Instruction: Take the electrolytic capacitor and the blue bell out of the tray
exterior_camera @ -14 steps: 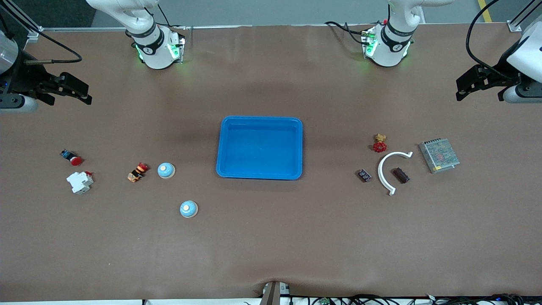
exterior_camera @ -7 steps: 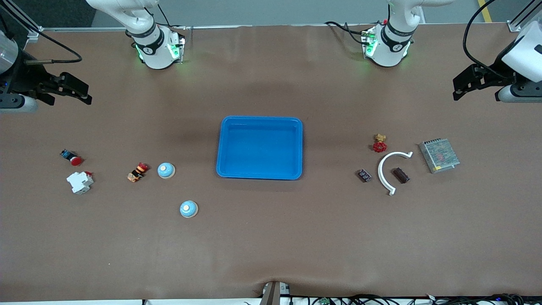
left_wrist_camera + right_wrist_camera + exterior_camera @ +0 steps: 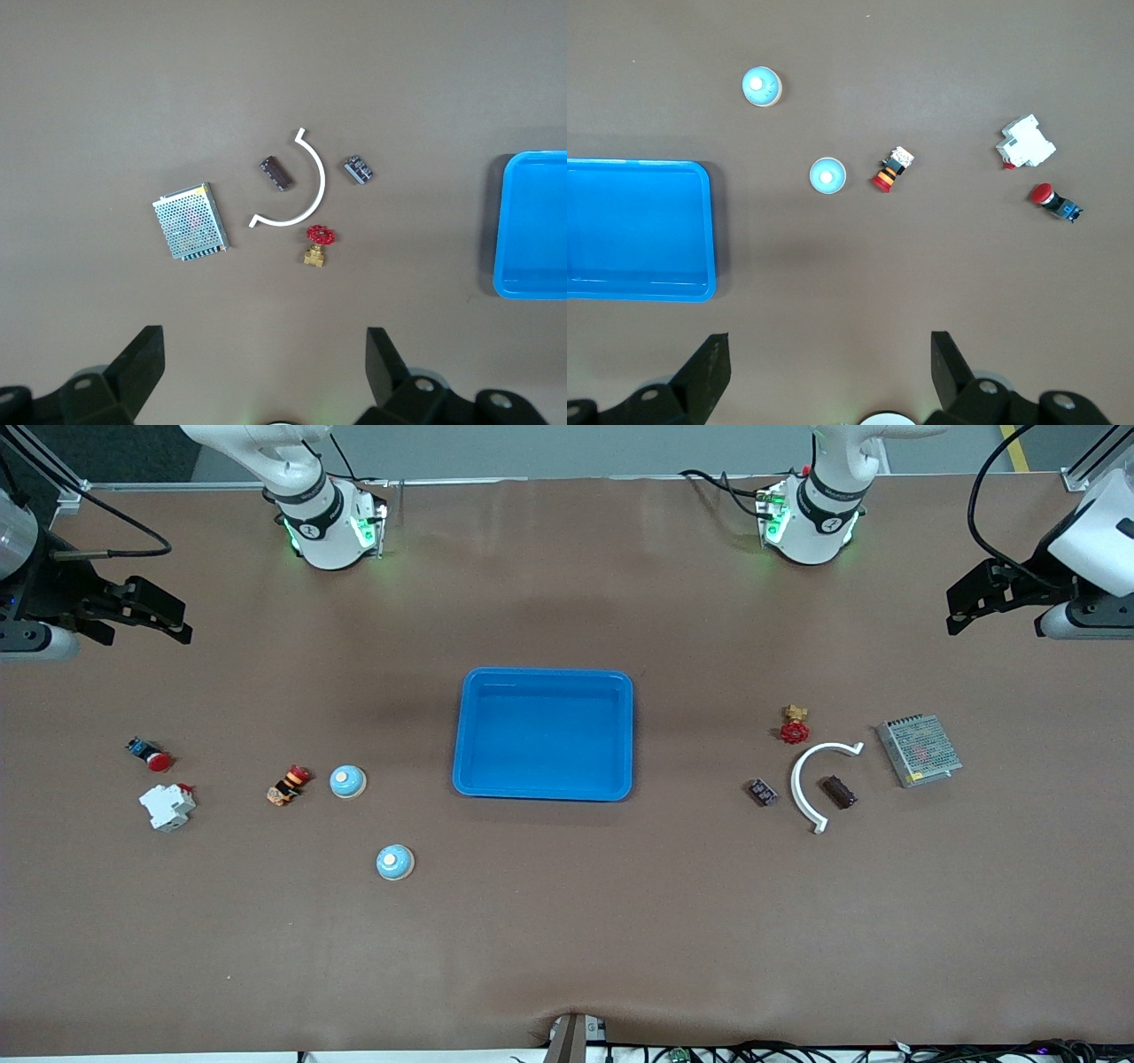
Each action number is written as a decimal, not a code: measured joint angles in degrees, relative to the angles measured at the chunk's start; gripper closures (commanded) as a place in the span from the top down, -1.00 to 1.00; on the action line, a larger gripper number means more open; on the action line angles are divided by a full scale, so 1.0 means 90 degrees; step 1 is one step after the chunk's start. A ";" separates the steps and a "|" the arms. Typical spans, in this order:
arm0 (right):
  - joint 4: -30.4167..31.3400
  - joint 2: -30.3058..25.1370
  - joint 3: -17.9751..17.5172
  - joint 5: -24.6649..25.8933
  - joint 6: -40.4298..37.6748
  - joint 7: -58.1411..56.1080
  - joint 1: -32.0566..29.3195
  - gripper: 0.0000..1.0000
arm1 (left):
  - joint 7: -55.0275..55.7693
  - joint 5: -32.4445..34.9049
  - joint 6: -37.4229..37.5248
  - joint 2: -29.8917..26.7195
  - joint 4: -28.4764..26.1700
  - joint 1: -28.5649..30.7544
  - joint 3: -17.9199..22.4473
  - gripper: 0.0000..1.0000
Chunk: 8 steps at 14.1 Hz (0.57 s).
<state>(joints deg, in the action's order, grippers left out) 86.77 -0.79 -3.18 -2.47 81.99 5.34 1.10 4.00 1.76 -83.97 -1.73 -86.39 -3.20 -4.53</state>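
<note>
the left gripper (image 3: 967, 598) has edged inward, fingers apart like the right gripper (image 3: 159, 613); dark capacitor (image 3: 838, 792), pale-blue bell (image 3: 347, 781).

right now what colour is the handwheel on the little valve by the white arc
Red, on a brass-coloured valve; the left wrist view shows it best.

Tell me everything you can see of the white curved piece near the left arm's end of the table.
The white curved piece is a thin, flat arc, roughly a half ring, plastic by the look of it, with a short squared tab at each end. It lies flat on the brown table, untouched by either gripper. Its open side faces the silver mesh box. A dark capacitor lies inside the curve, apart from it; a second capacitor lies just outside the curve. The red-handled valve sits near one end, not touching.
</note>
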 measured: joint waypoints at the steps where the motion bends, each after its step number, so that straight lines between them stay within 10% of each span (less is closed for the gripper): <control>1: 0.0000 0.0000 0.0001 0.0000 0.0000 0.0000 0.0000 1.00 | 0.0000 0.0000 0.0023 0.0000 -0.0002 0.0000 -0.0024 1.00; 8: -0.0094 0.0000 0.0004 0.0002 0.0025 0.0131 -0.0001 1.00 | 0.0371 0.0000 0.0062 0.0000 0.0000 0.0015 -0.0056 1.00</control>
<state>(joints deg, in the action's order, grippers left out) 85.93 -0.80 -3.15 -2.45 82.22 6.52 1.10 7.33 1.76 -83.41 -1.73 -86.40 -3.07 -5.03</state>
